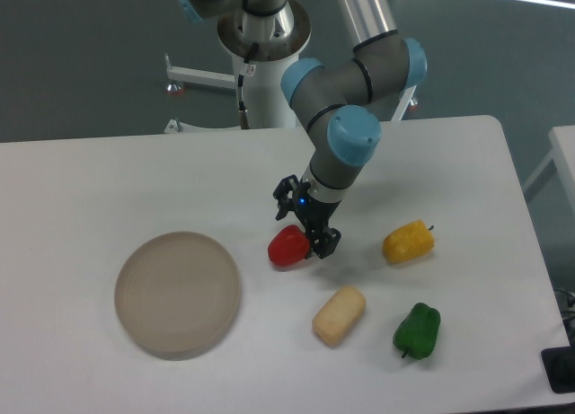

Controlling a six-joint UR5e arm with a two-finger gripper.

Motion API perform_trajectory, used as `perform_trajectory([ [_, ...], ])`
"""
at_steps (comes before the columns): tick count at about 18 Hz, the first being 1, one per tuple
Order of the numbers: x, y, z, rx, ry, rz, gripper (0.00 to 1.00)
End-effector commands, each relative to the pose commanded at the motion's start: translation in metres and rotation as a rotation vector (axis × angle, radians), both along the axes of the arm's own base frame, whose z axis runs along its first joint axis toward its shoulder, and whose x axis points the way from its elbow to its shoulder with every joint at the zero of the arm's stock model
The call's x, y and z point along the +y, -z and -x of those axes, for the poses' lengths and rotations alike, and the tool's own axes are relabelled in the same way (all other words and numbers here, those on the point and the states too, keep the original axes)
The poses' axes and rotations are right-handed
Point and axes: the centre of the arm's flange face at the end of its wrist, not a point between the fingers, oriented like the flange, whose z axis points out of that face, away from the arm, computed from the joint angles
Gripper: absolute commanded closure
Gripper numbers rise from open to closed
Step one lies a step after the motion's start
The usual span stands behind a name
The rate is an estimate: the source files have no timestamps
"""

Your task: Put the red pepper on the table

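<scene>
Red pepper (287, 247), small and glossy, rests on the white table (90, 176), between the round beige plate (177, 294) to one side and the yellow pepper (409, 242) to the other, apart from both. The gripper (305, 221) stands just beside the pepper and partly over it; its dark fingers (324, 242) appear parted rather than closed on the fruit, one lying against or just behind the pepper's far flank, though whether that finger touches the skin cannot be told from this view. The pepper looks to be set down already, so what remains is probably the withdrawal. Principal hazard: if the arm lifts or swings away while a finger bears on the rounded, smooth skin, the pepper may be dragged or tipped and roll across the table, most likely toward the plate, since nothing flat on its underside would check it. A lesser hazard is a sideways retreat toward the pale bread roll (339, 315), lying near in front of the gripper, or the yellow pepper, which could be nudged; the green pepper (417, 330) lies farther off. A straight upward retreat with the fingers well spread would seem the safest course.
</scene>
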Motion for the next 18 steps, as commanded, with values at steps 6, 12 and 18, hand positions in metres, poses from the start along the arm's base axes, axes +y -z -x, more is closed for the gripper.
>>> perform_trajectory([
  [6, -0.012, -0.018, 0.029, 0.152, -0.009, 0.071, 0.0],
  [12, -0.016, -0.054, 0.087, 0.273, -0.053, 0.07, 0.0],
  [18, 0.011, -0.087, 0.13, 0.395, -0.047, 0.062, 0.0],
])
